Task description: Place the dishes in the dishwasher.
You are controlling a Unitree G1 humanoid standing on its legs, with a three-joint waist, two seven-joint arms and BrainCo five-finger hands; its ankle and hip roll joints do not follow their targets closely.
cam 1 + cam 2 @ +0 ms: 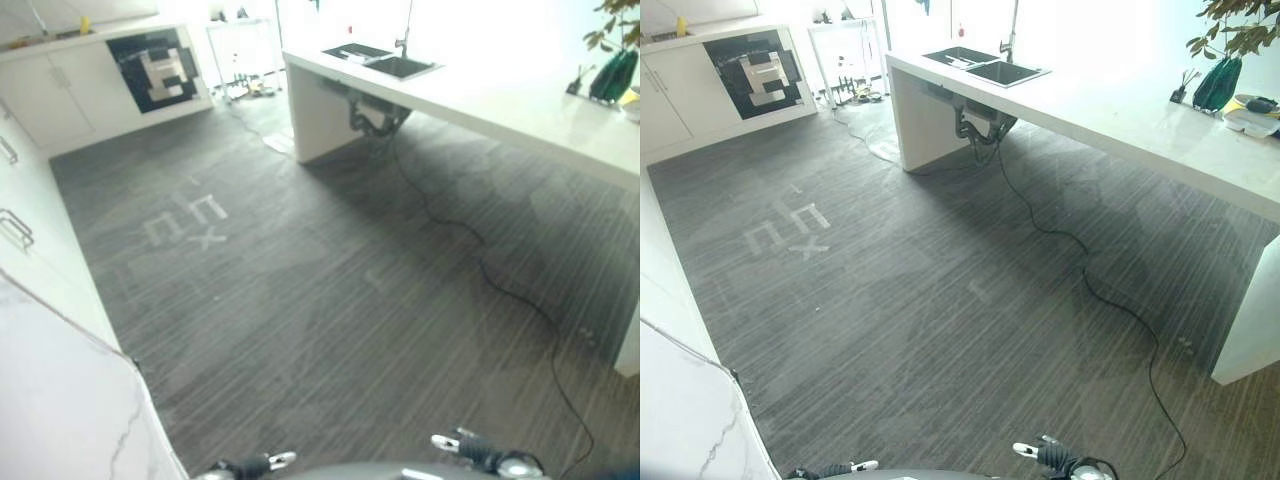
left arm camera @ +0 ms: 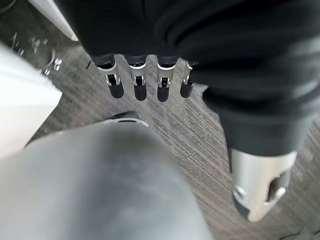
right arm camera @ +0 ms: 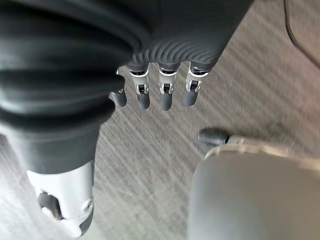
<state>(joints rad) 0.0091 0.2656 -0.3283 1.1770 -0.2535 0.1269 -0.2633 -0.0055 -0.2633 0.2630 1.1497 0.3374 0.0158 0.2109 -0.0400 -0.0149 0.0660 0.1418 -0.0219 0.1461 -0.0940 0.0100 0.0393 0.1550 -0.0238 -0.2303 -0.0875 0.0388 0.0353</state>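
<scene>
Landmark: the white island counter [image 1: 1120, 120].

Head views looked across a dark striped carpet floor [image 1: 940, 300] toward the island. A double sink [image 1: 985, 65] with a tap [image 1: 1010, 40] sat in the island's far end. At the near end of the island top stood a green vase with a plant [image 1: 1218, 80]; just beside it, toward the edge of the right eye view, lay stacked dishes [image 1: 1255, 115]. The left eye view showed barely a sliver of them. A dark appliance front with a pale patterned marker [image 1: 158, 68] was set in the white cabinets [image 1: 60, 90] well apart from the island, across the floor from its sink end.

Left hand [image 2: 137, 80]: its wrist view showed the fingers hanging straight and relaxed over the carpet, thumb apart, holding nothing.

Right hand [image 3: 162, 90]: same posture in its wrist view, fingers straight above the carpet, empty.

A marble-patterned white surface [image 1: 60, 400] lay opposite the island, across the floor.
</scene>
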